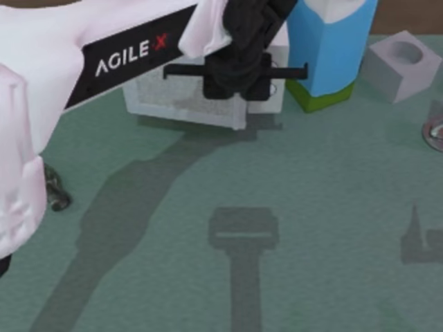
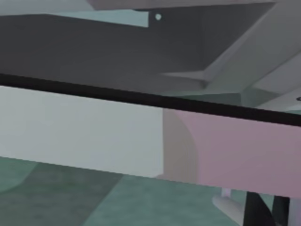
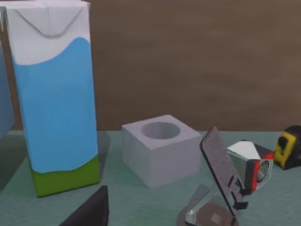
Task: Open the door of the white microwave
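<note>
Top view, left gripper (image 1: pixel 239 72) over white microwave (image 1: pixel 201 97)

Left arm (image 1: pixel 41 76) fills the upper left: glossy white shell, a black band lettered "AGILE X" with a red X. Its gripper (image 1: pixel 235 69) is matte black with a thin crossbar.

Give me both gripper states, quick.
Left gripper: at the white microwave's door, grip cannot be told.
Right gripper: not in view.

You see a white microwave (image 1: pixel 208 104) with speckled grey door (image 1: pixel 183 97), a blue-and-green carton (image 1: pixel 331 52), a grey cube (image 1: pixel 401 66), a green table (image 1: pixel 311 207).
</note>
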